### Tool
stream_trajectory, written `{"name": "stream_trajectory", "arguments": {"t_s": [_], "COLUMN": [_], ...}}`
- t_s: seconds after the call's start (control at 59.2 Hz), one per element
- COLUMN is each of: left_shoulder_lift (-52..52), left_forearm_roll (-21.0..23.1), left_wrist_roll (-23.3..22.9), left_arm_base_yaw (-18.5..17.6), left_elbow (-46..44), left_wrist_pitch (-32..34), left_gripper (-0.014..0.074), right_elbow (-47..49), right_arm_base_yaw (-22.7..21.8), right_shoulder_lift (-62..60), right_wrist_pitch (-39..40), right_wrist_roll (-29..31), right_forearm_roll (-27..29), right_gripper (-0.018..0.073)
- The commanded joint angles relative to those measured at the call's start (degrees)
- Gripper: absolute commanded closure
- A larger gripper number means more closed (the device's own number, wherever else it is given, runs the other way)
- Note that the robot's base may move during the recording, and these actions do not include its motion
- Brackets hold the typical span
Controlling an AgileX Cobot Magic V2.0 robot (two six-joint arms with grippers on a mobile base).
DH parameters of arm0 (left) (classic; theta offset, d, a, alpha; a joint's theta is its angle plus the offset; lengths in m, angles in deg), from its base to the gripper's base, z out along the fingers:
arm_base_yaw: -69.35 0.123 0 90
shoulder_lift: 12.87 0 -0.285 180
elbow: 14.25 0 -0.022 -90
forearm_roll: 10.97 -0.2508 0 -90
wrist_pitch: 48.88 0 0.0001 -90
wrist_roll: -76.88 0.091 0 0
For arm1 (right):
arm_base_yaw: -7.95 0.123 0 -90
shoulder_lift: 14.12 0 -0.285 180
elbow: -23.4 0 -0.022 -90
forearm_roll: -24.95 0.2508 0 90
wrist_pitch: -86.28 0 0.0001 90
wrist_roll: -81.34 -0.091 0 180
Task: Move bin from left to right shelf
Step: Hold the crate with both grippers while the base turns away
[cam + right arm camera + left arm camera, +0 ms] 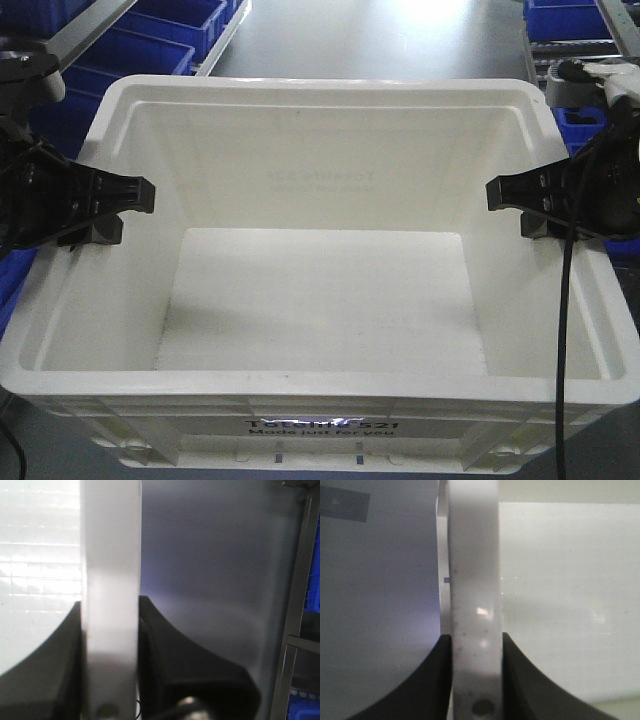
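Your left end effector (125,212) and right end effector (512,210) each pinch a side rim of the bin (320,150). It looks stiff, light and empty; lift both sides evenly.

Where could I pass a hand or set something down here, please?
The floor of the bin, bordered by its four walls, is bare, and the far and near rims are free. The side rims are crowded: the left end effector and right end effector clamp them, with blue bins beyond.

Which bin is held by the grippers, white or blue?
The white bin, rim clamped by left gripper and right gripper; blue bins lie behind.
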Motion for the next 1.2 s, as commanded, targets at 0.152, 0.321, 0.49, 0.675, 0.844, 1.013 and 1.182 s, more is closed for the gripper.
{"name": "stream_trajectory", "arguments": {"t_s": [0.152, 0.321, 0.49, 0.675, 0.844, 1.013, 1.182], "left_shoulder_lift": [2.47, 2.47, 2.47, 2.47, 2.47, 2.47, 2.47], "left_forearm_roll": [-3.09, -3.09, -3.09, -3.09, -3.09, -3.09, -3.09], "left_wrist_roll": [1.12, 1.12, 1.12, 1.12, 1.12, 1.12, 1.12], "left_arm_base_yaw": [0.13, 0.13, 0.13, 0.13, 0.13, 0.13, 0.13], "left_elbow": [-2.01, -2.01, -2.01, -2.01, -2.01, -2.01, -2.01], "left_wrist_pitch": [3.20, 3.20, 3.20, 3.20, 3.20, 3.20, 3.20], "left_gripper": [0.0603, 0.0603, 0.0603, 0.0603, 0.0603, 0.0603, 0.0603], "right_elbow": [2.23, 2.23, 2.23, 2.23, 2.23, 2.23, 2.23], "right_arm_base_yaw": [-0.85, -0.85, -0.85, -0.85, -0.85, -0.85, -0.85], "right_shoulder_lift": [-2.20, -2.20, -2.20, -2.20, -2.20, -2.20, -2.20], "right_wrist_pitch": [5.39, 5.39, 5.39, 5.39, 5.39, 5.39, 5.39], "right_wrist_roll": [-0.31, -0.31, -0.31, -0.31, -0.31, -0.31, -0.31], "right_forearm_roll": [-3.57, -3.57, -3.57, -3.45, -3.45, -3.41, -3.41], "right_gripper": [0.0559, 0.0559, 0.0559, 0.0559, 0.0559, 0.0559, 0.0559]}}
